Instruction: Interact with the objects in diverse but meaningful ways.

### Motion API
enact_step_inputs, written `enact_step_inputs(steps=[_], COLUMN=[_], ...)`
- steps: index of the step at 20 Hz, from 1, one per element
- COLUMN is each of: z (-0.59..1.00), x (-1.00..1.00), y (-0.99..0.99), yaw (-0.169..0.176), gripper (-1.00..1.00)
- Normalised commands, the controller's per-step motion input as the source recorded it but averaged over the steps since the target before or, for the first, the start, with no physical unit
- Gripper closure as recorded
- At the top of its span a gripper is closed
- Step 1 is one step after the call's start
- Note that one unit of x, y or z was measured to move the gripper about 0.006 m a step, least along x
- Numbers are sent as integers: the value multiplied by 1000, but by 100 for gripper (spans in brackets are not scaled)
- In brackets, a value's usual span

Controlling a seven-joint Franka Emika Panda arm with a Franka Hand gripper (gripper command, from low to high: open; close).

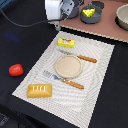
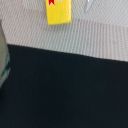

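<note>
Dark black cloth (image 1: pixel 20 45) is covering most of the work surface, and a pale woven rectangular placemat (image 1: pixel 97 75) is lying across its middle. Beyond the mat a tan wooden board (image 1: pixel 107 27) is running along the far edge.

The white robot gripper (image 1: pixel 58 25) is hanging over the cloth just off the mat's far corner; its fingertips are blurred in the exterior view, but the jaws are open. Nothing is seen between them.

Nearest the jaws, a little toward the viewer on the mat, the yellow red-marked packet (image 1: pixel 66 43) is lying flat; the wrist view is showing it (image 2: pixel 59 12) as a yellow rectangle with a red mark, resting on the woven mat beyond a band of black cloth. Farther from the jaws, a round tan plate (image 1: pixel 67 65) is sitting mid-mat, with a wooden-handled knife (image 1: pixel 82 57) on its far side and a wooden-handled fork (image 1: pixel 65 80) on its near side. The orange-brown bread loaf (image 1: pixel 39 90) is lying at the mat's near corner, well away from the jaws. The red tomato (image 1: pixel 16 70) is resting on the cloth, off the mat, toward the exterior view's left.

Behind the jaws, on the board, the yellow cheese wedge (image 1: pixel 88 12) is sitting in the grey pan. A cream bowl (image 1: pixel 123 18) is standing at the exterior view's right edge.
</note>
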Motion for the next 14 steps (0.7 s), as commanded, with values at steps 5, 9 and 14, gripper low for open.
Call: enact_step_inputs(steps=[5,9,14], z=[173,16,-9], x=[-54,-76,-15], y=[-638,-673,-442], yaw=[0,-62,-134], gripper=[-100,-100,-100])
